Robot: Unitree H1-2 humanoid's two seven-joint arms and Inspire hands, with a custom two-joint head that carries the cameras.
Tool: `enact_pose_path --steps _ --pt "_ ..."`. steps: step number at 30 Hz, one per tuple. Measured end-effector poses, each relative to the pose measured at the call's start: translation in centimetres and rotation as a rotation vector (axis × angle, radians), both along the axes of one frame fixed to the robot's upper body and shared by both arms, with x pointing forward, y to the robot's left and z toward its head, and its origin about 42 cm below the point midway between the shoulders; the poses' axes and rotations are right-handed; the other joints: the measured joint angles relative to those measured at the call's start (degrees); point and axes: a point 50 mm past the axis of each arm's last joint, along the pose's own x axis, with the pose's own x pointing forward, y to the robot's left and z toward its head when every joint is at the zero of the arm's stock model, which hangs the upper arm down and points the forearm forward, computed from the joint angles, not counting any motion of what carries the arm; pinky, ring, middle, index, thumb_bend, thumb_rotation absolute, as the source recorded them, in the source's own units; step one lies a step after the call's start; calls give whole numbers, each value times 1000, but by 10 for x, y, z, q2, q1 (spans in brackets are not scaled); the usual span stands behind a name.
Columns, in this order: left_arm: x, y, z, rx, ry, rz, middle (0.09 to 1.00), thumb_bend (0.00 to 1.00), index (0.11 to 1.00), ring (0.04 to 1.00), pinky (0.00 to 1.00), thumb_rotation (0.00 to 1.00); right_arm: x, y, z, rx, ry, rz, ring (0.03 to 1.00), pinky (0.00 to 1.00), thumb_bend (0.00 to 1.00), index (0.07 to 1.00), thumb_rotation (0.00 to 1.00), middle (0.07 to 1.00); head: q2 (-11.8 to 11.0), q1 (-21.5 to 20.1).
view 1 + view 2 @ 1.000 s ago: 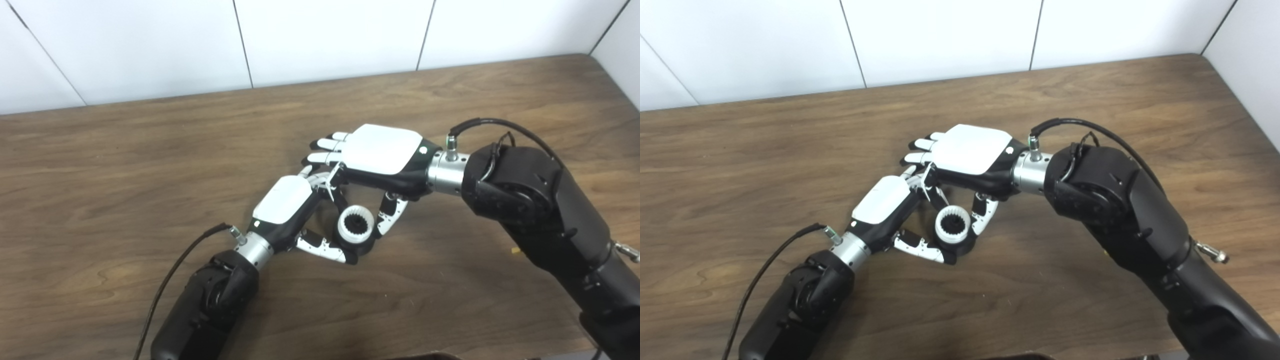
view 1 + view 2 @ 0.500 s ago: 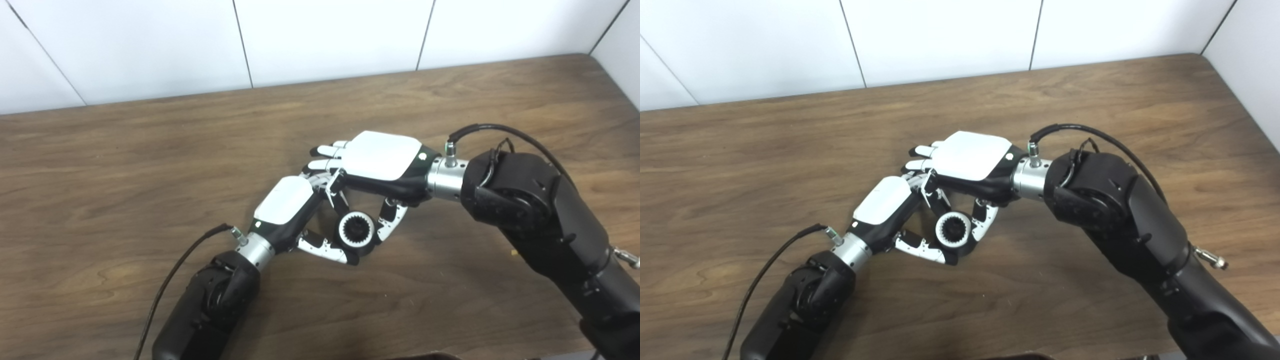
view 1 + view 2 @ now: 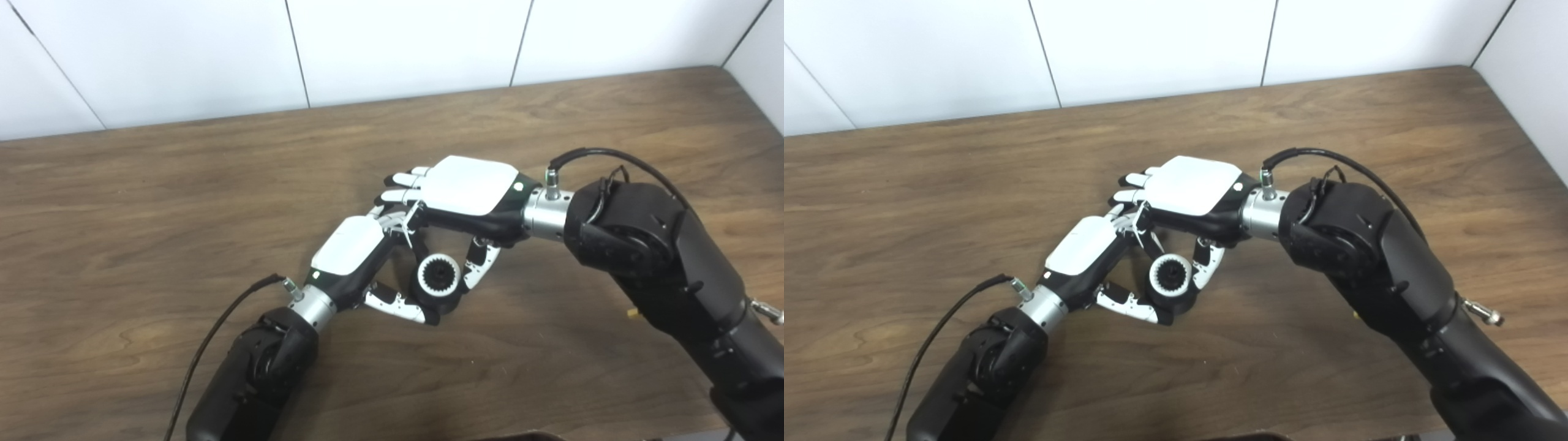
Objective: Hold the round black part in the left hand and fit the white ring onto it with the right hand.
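White ring (image 3: 438,274) seated on round black part (image 3: 450,298), left hand (image 3: 358,254) clamping part, right hand (image 3: 468,196) pinching ring

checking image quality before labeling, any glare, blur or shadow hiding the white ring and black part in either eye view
Left eye view: sharp enough; white ring and its inner teeth read clearly, round black part merges into the shadow under the right hand. Right eye view: same soft light; the left hand back is bright white, no detail; dark table shows no glare.
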Motion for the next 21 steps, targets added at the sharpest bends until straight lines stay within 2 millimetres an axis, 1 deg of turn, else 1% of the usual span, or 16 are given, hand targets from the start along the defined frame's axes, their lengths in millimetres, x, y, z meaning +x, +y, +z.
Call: enact_pose_path --steps 4,21 --pt "0 0 0 0 0 0 849 517 477 889 1000 52 3 -2 -2 4 3 -9 1000 969 511 481 132 958 1 1" --pt "-2 0 0 -2 1 -1 850 517 477 887 1000 52 3 -3 -2 3 4 -13 1000 957 512 481 133 958 10 2"
